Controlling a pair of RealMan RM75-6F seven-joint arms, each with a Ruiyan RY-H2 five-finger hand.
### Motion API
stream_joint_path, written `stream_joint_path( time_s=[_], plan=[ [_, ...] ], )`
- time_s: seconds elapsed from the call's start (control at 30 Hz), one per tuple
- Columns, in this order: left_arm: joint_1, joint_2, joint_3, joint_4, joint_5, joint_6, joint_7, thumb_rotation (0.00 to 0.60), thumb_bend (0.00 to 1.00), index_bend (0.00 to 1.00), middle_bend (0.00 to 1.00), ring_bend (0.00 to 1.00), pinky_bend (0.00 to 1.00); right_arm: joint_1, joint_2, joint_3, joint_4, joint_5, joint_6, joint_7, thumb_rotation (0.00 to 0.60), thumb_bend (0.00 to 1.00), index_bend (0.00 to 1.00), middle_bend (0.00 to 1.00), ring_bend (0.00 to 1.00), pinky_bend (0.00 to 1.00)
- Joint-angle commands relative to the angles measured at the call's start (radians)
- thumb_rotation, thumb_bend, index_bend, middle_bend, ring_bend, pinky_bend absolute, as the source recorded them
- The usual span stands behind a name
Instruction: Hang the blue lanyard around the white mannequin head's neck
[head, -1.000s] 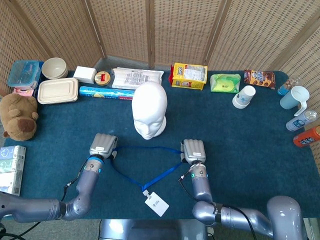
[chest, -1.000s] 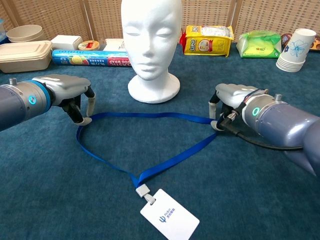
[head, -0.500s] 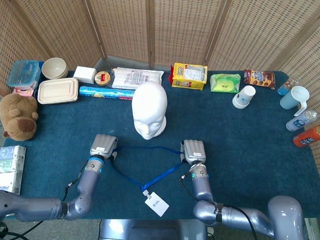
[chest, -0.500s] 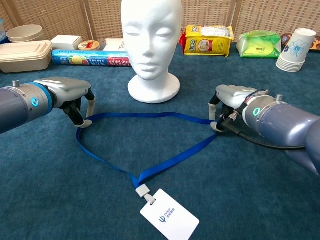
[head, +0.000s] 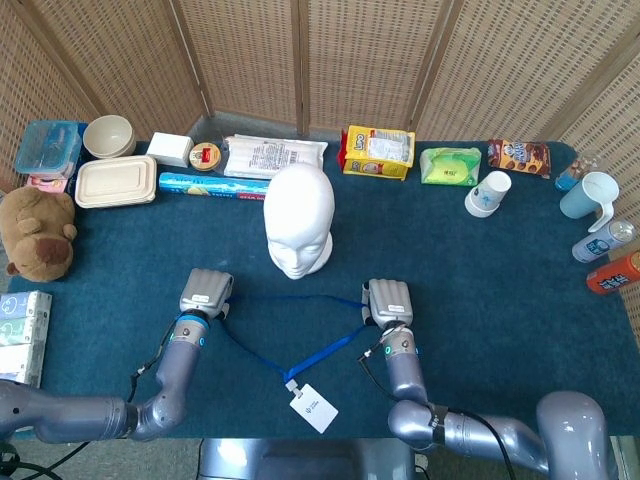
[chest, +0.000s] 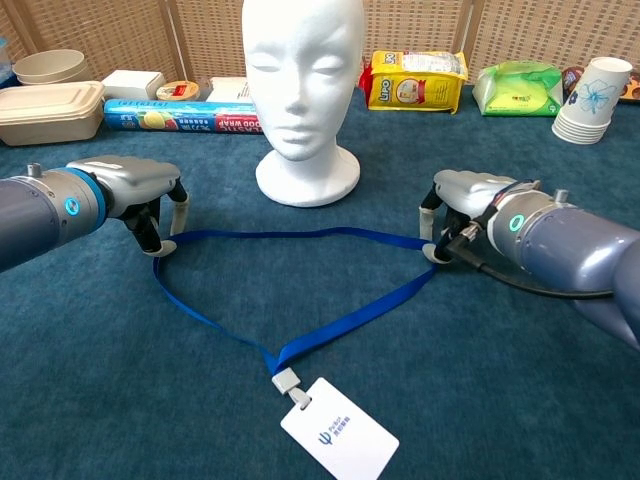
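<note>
The white mannequin head stands upright mid-table, its face towards me. In front of it the blue lanyard lies flat on the blue cloth as a wide loop. Its two straps meet at a clip with a white badge near the front edge. My left hand pinches the loop's left corner, fingertips down on the cloth. My right hand pinches the right corner in the same way. Both hands are low, just in front of the head's base.
Along the back stand a yellow box, a green pack, stacked paper cups, a blue wrap box and a lidded food container. A teddy bear sits at the left edge, bottles at the right.
My left hand has hardly moved, and the loop is about as wide as before. The right hand and the mannequin head have hardly moved.
</note>
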Motion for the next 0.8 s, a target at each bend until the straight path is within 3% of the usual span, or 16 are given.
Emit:
stream_joint_path(
  time_s=[0.03, 0.63, 0.8],
  plan=[
    [0.000, -0.002, 0.000, 0.001, -0.001, 0.003, 0.000, 0.597, 0.39, 0.54, 1.00, 1.00, 1.00, 0.001, -0.001, 0.000, 0.002, 0.002, -0.001, 0.001, 0.600, 0.49, 0.61, 1.00, 1.00, 1.00],
    [0.000, -0.012, -0.003, 0.015, -0.012, 0.004, -0.002, 0.600, 0.43, 0.63, 1.00, 1.00, 1.00, 0.000, 0.005, -0.002, -0.006, 0.002, 0.003, 0.010, 0.600, 0.49, 0.61, 1.00, 1.00, 1.00],
    [0.030, -0.005, 0.007, 0.000, 0.046, 0.025, -0.059, 0.598, 0.43, 0.63, 1.00, 1.00, 1.00, -0.015, 0.025, -0.004, -0.060, -0.033, 0.024, 0.039, 0.600, 0.49, 0.62, 1.00, 1.00, 1.00]
  ],
)
